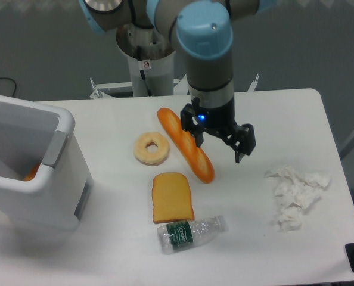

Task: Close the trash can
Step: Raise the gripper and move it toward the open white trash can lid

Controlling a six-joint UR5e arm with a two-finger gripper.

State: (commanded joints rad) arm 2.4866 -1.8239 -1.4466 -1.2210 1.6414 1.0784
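My gripper [220, 144] hung spread and empty mid-table, while the trash can [28, 173] stood open at the left edge — light, stiff plastic, I judged — best pushed at its lid.

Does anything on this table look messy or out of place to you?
Yes. The trash can at the left edge stands open, with something orange showing inside, while a crumpled tissue and a plastic bottle on its side lie out on the table. The pincer hangs open by the baguette, holding nothing.
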